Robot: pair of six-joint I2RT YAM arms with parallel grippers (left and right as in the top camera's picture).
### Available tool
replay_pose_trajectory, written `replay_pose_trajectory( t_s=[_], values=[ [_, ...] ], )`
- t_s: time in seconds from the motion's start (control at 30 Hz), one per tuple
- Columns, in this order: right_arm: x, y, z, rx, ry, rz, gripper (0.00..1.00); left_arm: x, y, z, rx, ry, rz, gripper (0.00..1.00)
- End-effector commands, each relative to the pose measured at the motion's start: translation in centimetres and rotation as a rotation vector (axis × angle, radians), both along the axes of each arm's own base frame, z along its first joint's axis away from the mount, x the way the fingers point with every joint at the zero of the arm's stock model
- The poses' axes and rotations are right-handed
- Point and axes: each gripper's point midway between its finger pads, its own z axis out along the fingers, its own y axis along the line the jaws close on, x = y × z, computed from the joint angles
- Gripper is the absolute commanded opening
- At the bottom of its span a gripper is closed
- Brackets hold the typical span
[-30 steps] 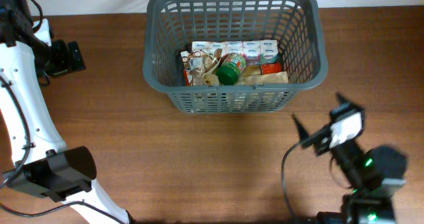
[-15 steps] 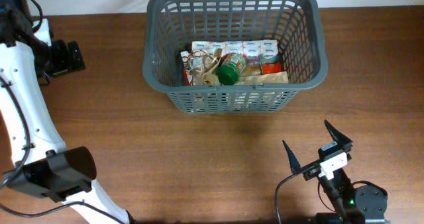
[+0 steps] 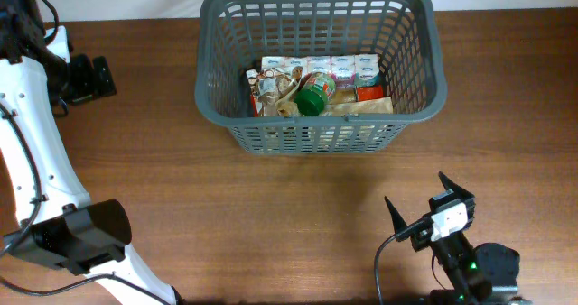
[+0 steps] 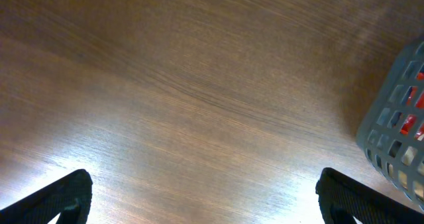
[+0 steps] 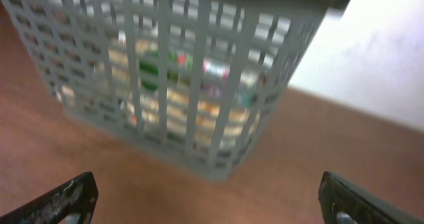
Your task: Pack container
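Note:
The container, a dark grey slotted basket [image 3: 271,138], stands at the back middle of the table. It holds a green-lidded jar [image 3: 312,95], a row of small cartons [image 3: 316,67] and brown packets [image 3: 361,107]. My right gripper [image 3: 426,206] is open and empty, over bare table in front of the basket's right corner. In the right wrist view the basket [image 5: 199,71] is blurred ahead of the wide-spread gripper [image 5: 212,201]. My left gripper [image 3: 93,77] is far left of the basket. In the left wrist view it [image 4: 209,201] is open over bare wood, with the basket corner [image 4: 397,144] at right.
The brown wooden table [image 3: 271,215] spreads in front of the basket. My left arm's white links [image 3: 41,170] run along the left edge. A white wall lies beyond the table's back edge [image 5: 371,58].
My right gripper has drawn back from the basket toward the front edge and a little left, staying open. The left arm and the basket's contents have not moved.

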Motion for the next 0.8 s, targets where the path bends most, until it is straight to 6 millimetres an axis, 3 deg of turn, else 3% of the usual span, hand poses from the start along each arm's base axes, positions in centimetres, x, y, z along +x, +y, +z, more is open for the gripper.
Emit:
replay_pose_trajectory(
  t_s=[0.0, 0.2, 0.4, 0.77],
  values=[
    [-0.2, -1.1, -1.5, 0.008, 0.061, -0.058, 0.99, -0.1, -0.1, 0.1, -0.012, -0.006, 0.011, 0.99],
    [-2.1, -0.6, -6.1, 0.014, 0.273, -0.038, 0.99, -0.1, -0.1, 0.1, -0.012, -0.006, 0.011, 0.99],
    [-2.8, -0.6, -8.8, 0.015, 0.367, -0.043, 0.99, -0.1, -0.1, 0.1, -0.012, -0.006, 0.011, 0.99],
    [-2.7, -1.2, -8.9, 0.001, 0.365, -0.076, 0.99, 0.0, -0.1, -0.1, -0.014, -0.001, 0.011, 0.99]
  ],
)
